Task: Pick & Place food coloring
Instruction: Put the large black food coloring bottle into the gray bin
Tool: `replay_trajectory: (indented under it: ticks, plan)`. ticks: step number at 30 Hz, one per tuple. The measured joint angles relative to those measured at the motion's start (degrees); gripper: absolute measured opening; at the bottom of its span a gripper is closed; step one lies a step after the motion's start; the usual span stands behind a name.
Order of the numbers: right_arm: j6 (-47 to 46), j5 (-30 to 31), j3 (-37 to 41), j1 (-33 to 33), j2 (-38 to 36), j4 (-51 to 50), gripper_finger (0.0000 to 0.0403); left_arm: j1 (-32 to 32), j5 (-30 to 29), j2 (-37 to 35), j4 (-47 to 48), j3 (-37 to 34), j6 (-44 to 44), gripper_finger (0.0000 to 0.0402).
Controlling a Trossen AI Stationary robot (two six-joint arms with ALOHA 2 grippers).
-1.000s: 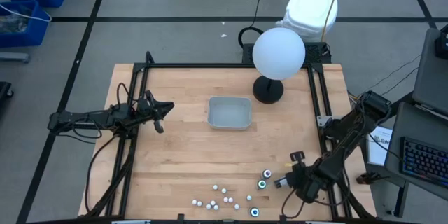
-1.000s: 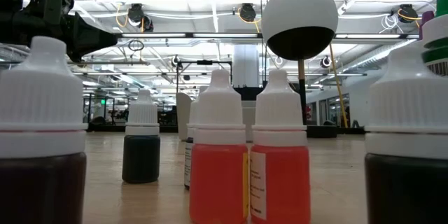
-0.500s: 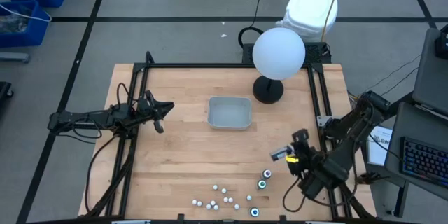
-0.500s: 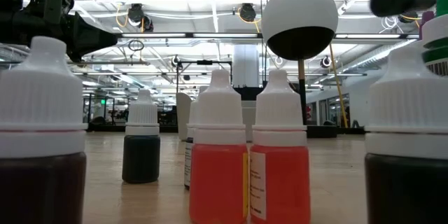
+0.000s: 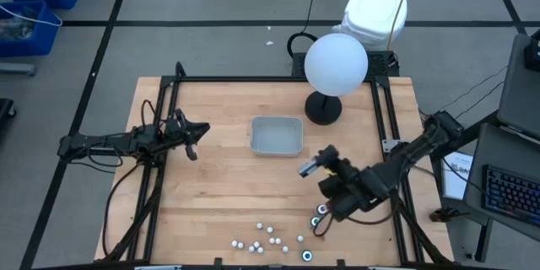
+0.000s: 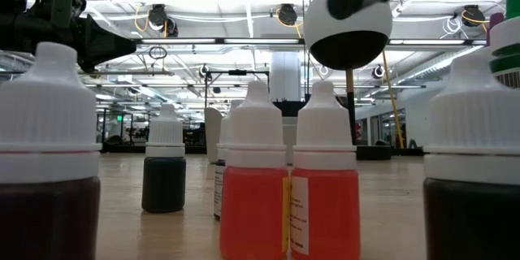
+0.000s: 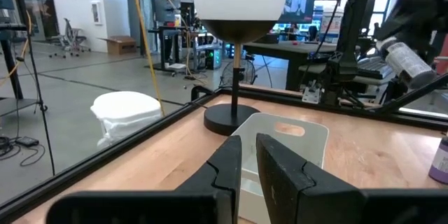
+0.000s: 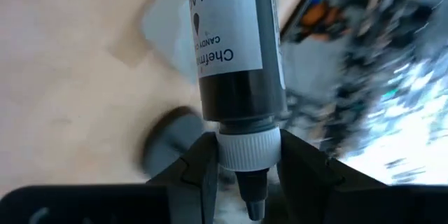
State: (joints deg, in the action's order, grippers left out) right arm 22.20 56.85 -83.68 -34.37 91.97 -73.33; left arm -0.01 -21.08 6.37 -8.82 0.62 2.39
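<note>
Black liquid showed through the little bottle (image 8: 234, 63) I carried, and my right gripper (image 5: 314, 167) was clamped on its ribbed white cap, with the body sticking out past my fingers (image 8: 308, 164). It hung in the air between the grey tray (image 5: 276, 136) and the other bottles (image 5: 268, 237) clustered near the front edge of the table (image 5: 211, 194). I judged it light and rigid, smooth plastic with a glossy paper label, so a squeeze on the body might slip. The ridged cap gave the better hold, as long as it was screwed tight. Held out sideways like that, the weight of the body might make it swing or twist.

My left gripper (image 5: 191, 143) waited above the left side of the table, fingers nearly together with only a thin slit between them and nothing held.

Much was hard to read. My wrist camera blurred the tray and table behind the bottle, and part of the label was cut off. From table height, the near bottles (image 6: 288, 203) filled the frame and hid most of the tray. From above, I couldn't tell which bottles held which colours.
</note>
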Motion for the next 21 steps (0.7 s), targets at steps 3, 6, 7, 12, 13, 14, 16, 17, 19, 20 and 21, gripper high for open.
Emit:
replay_trajectory:
  ticks: [3,6,7,12,13,14,16,17,19,20,21]
  plan:
    - [14.25,4.48,0.00,1.09,2.59,10.08,0.0110,0.00,0.00,0.00,0.03,0.00,1.09,0.0051]
    - [28.62,10.26,0.00,2.76,5.15,20.74,0.0110,-0.02,0.04,0.00,0.03,0.00,1.47,0.0051]
    - [33.15,12.21,0.00,3.52,5.95,24.25,0.0110,-0.01,0.04,0.00,0.14,0.00,1.57,0.0051]
    - [47.79,14.46,0.04,8.36,8.47,37.32,0.0110,-0.01,0.09,0.00,0.81,0.00,3.12,0.0051]
    - [48.80,14.14,0.04,9.31,8.63,38.49,0.0110,-0.02,0.15,0.00,1.12,0.00,3.38,0.0051]
    - [49.52,13.95,0.04,10.17,8.74,38.88,0.0110,-0.02,0.21,0.00,1.20,0.00,3.55,0.0051]
    - [50.98,13.71,0.04,11.87,8.91,38.79,0.0110,-0.01,0.22,0.00,1.35,0.00,3.71,0.0051]
    - [51.56,13.54,0.07,12.70,8.91,38.81,0.0110,-0.02,0.22,0.00,1.52,0.00,3.71,0.0051]
    - [52.90,13.50,0.24,14.26,8.88,38.93,0.0110,-0.01,0.20,0.00,1.53,0.00,3.71,0.0051]
    - [53.79,13.35,0.45,15.11,8.85,39.13,0.0110,-0.01,0.21,0.00,1.53,0.00,3.70,0.0051]
    - [54.98,12.87,0.75,15.92,8.84,39.65,0.0110,-0.02,0.20,0.00,1.55,0.00,3.71,0.0051]
